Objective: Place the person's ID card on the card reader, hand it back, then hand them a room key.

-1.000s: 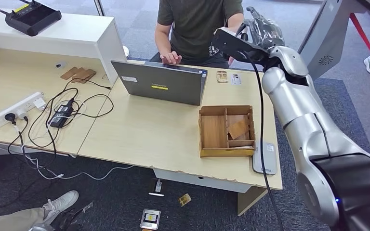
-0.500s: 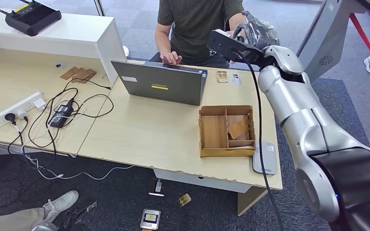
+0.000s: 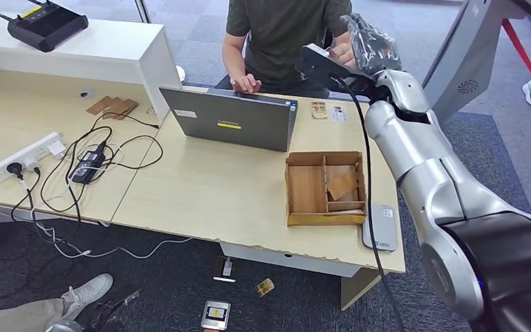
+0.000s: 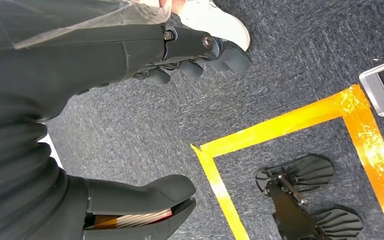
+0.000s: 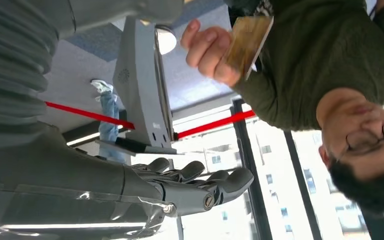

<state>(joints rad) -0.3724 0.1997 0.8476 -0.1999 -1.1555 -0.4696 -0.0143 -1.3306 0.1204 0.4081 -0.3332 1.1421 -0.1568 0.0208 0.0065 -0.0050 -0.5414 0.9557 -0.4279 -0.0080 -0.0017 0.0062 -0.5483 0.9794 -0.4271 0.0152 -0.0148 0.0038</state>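
Note:
My right hand (image 3: 370, 43), wrapped in clear plastic, is raised over the desk's far edge in front of the seated person (image 3: 283, 34). In the right wrist view the person's hand (image 5: 207, 47) holds a tan card (image 5: 247, 42) close to my right hand (image 5: 180, 185), whose fingers are spread and hold nothing; the card is not touching them. The grey card reader (image 3: 380, 227) lies at the desk's near right corner. My left hand (image 4: 145, 55) hangs over the carpet with nothing in it.
A wooden compartment tray (image 3: 325, 188) with a card in it sits beside the reader. Two small cards (image 3: 328, 111) lie to the right of the open laptop (image 3: 231, 119). Cables and a power strip (image 3: 24, 155) cover the left desk. Yellow floor tape (image 4: 280, 125) runs below my left hand.
My right arm has shifted slightly left and toward the person, whose hand with the card has come up next to my right hand.

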